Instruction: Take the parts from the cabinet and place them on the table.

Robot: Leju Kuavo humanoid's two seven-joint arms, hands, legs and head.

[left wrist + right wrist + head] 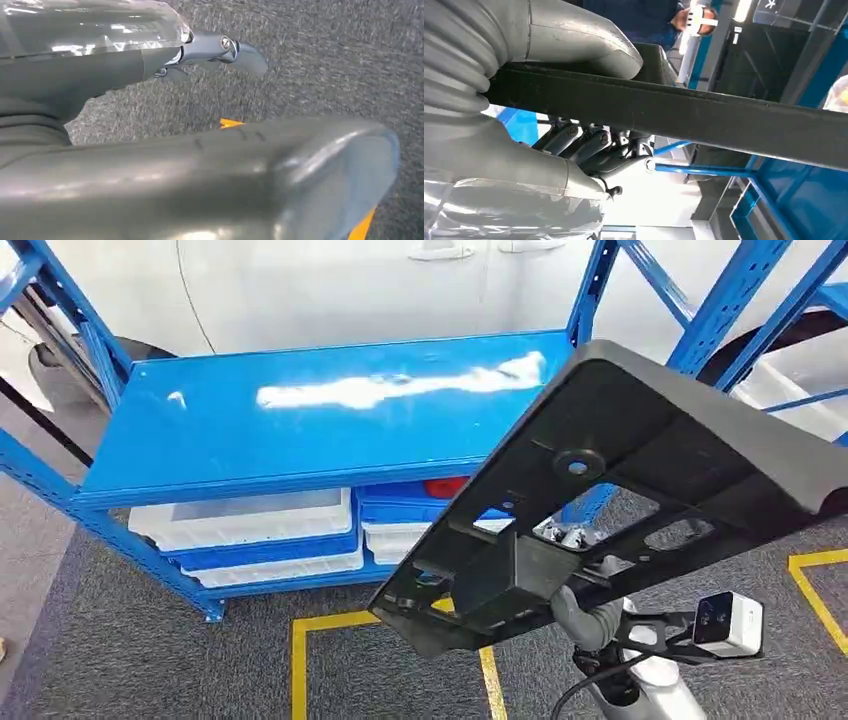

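black plastic part (640,440) in right robot hand (589,150)'s grip; left robot hand (210,50) empty, loose; white bins (250,520) underneath

The black plastic part (640,460) — flat, with cut-outs — is held tilted. It hangs above the grey carpet (150,660), beside the blue rack (300,430).
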